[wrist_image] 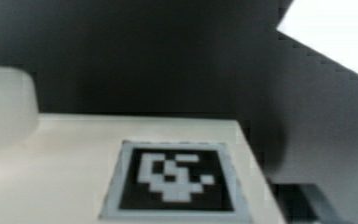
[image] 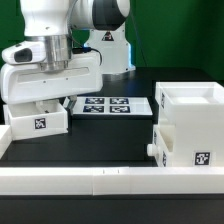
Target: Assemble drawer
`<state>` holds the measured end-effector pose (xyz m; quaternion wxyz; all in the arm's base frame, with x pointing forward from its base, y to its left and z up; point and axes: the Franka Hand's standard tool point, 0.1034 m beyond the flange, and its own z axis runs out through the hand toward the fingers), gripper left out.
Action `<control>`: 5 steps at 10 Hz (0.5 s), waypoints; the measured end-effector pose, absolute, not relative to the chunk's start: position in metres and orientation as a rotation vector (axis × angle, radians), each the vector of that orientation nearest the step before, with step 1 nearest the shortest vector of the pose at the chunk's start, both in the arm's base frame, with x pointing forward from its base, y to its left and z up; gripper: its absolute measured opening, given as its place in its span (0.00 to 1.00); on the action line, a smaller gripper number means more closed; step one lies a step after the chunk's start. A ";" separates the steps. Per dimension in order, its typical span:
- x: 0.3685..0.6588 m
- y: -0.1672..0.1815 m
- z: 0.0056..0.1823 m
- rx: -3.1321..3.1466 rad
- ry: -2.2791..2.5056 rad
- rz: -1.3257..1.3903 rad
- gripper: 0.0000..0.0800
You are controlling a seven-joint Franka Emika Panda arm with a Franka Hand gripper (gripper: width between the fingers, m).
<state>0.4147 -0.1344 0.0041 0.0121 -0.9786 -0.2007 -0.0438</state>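
A white knobbed drawer tray (image: 38,118) with a square tag on its front stands at the exterior view's left. My gripper (image: 45,100) is lowered right onto it, and one finger shows below the hand there. In the wrist view the tray's tagged face (wrist_image: 179,175) fills the lower part, very close and blurred. One dark fingertip (wrist_image: 309,197) shows beside its edge with a small gap, so the gripper (wrist_image: 179,208) looks open around the tray. The tall housing (image: 192,120) stands at the exterior view's right, with a second knobbed tray (image: 166,142) at its front.
The marker board (image: 108,105) lies flat behind the middle of the table. A low white border rail (image: 90,182) runs along the front and up the exterior view's left side. The robot's base (image: 108,45) stands at the back.
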 end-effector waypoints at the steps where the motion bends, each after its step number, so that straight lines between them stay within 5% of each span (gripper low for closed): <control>1: 0.415 -0.134 0.004 -3.051 -0.626 -0.137 0.29; 2: 0.415 -0.134 0.004 -3.051 -0.626 -0.137 0.09; 5: 0.418 -0.126 0.012 -3.049 -0.620 -0.138 0.05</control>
